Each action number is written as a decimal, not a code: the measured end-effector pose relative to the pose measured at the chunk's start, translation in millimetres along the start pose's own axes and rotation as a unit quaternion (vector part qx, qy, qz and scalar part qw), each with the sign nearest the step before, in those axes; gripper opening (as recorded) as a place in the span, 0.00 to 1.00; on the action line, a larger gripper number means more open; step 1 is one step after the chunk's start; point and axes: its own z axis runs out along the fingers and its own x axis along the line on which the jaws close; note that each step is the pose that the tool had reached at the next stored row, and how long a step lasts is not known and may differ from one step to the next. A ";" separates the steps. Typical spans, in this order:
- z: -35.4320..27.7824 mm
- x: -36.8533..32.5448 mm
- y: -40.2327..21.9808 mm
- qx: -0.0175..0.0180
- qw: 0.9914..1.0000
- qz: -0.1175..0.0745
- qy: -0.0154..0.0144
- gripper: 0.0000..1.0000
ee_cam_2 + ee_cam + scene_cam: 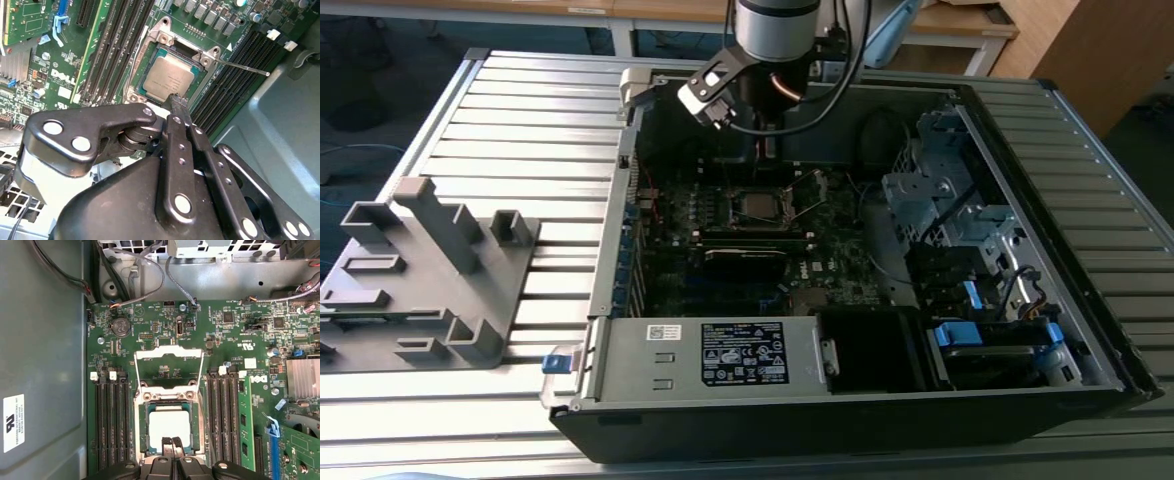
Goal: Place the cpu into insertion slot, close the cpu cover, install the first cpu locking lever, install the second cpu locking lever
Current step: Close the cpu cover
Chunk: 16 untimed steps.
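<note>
The cpu (170, 424) lies flat in the socket on the green motherboard, its pale metal top (169, 76) facing up; in the exterior view the socket (755, 206) sits mid-case. The cpu cover (169, 355), a thin silvery frame with an open window, stands swung open beside the socket. A thin locking lever (245, 67) sticks out sideways from the socket, unlatched. My gripper (172, 443) hovers over one edge of the cpu, fingers shut together with nothing between them (176, 98). I cannot tell if the tips touch the chip. The arm (767, 60) hangs over the case's far side.
Black memory slots (111, 425) flank the socket on both sides. A finned heatsink (302, 377) and cables (150, 270) lie nearby. The case walls (1067, 250) enclose drive bays (947, 210) and a power supply (707, 355). A grey fixture (420, 280) stands on the slatted table.
</note>
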 end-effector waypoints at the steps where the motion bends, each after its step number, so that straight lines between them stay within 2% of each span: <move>1: -0.3 0.0 0.0 0.000 1.000 0.000 0.000 0.10; 9: -1.5 0.0 0.1 0.000 1.000 0.000 0.000 0.10; 16: -1.4 0.2 4.7 0.000 1.000 0.000 0.000 0.10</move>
